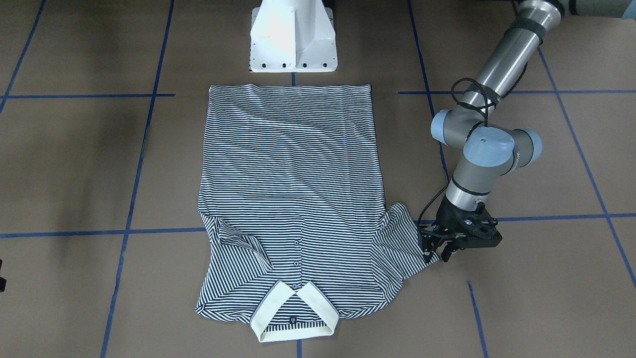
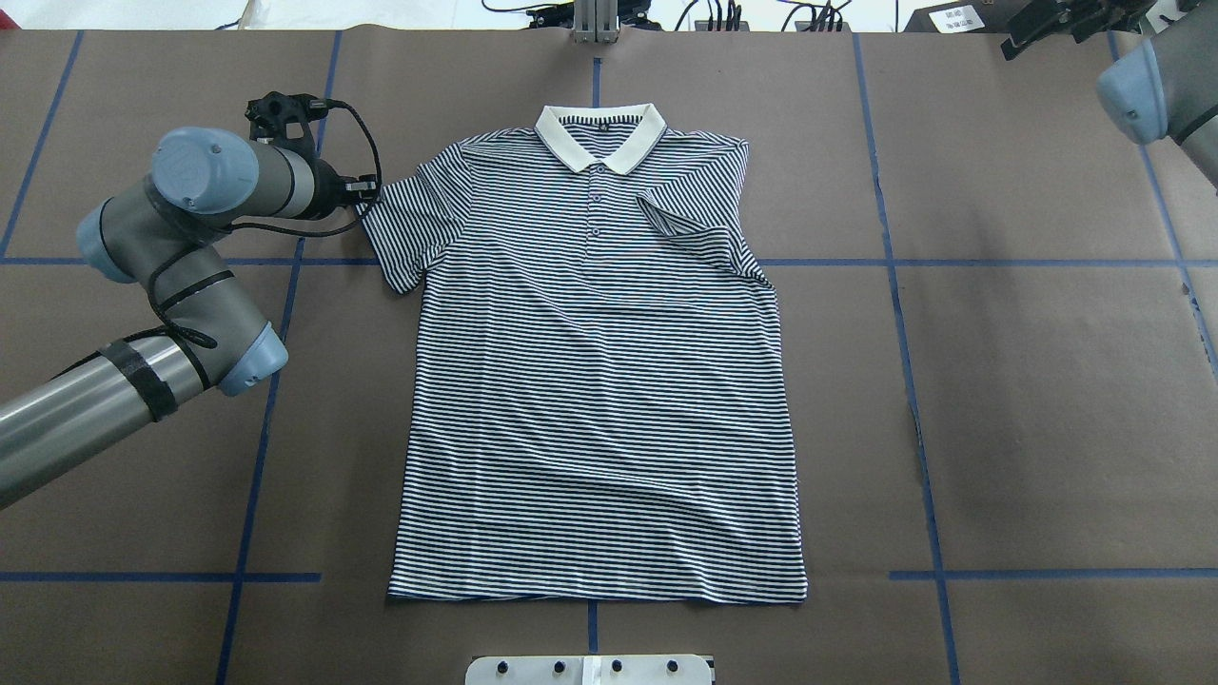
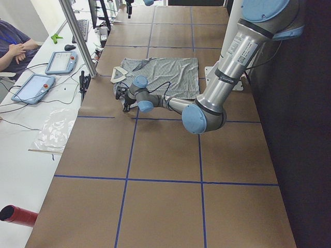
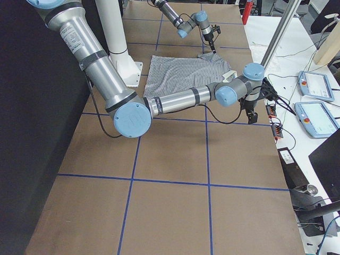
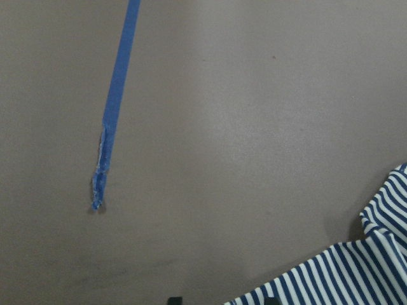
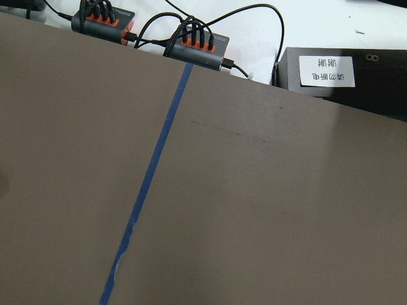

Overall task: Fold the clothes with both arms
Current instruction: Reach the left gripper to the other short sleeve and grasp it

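Sleeve fold on the polo shirt, robot's left side.
The shirt lies flat and face up on the counter, far sleeve already turned in. The left hand stands at the spread sleeve, fingers parted; best pinch only the hem, then carry it low across the chest. The right hand is open.

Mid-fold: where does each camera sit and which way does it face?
Front-facing: across the table, facing the pedestal; left gripper at the shirt sleeve.
Overhead: above the table, looking down; left arm, right arm joint.
Exterior left: table's end; left arm near.
Exterior right: opposite end; right arm near.
Left wrist: down at table and sleeve.
Right wrist: table edge, cable hubs.
Shared: front-facing and overhead show the whole shirt.
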Available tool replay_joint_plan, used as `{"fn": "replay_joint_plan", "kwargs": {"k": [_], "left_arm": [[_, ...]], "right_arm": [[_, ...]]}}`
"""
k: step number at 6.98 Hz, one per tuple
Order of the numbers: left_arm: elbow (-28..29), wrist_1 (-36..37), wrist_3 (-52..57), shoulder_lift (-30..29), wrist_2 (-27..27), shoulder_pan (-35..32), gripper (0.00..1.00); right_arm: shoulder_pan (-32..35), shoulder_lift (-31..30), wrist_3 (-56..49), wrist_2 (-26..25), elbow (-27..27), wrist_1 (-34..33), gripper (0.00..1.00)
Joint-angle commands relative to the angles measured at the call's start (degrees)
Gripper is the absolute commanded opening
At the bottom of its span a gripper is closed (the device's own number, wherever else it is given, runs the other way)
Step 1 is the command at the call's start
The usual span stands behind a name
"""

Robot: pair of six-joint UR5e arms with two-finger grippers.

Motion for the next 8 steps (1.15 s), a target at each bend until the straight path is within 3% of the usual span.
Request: {"fn": "replay_joint_plan", "kwargs": {"k": [1, 6, 8], "left_arm": [[-0.1, -0.01, 0.04, -0.07, -0.01, 0.04, 0.0], [-1.59, 3.13, -0.48, -4.01, -0.01, 0.05, 0.0], [-2.91, 16.18, -3.27, -11.29, 0.08, 0.31, 0.0]], "right_arm": [[0.0, -0.15, -0.07, 0.07, 0.0, 0.0, 1.0], [0.0, -0.24, 0.02, -0.02, 0.0, 0.09, 1.0], [0.0, -0.24, 0.28, -0.11, 0.0, 0.09, 1.0]]}}
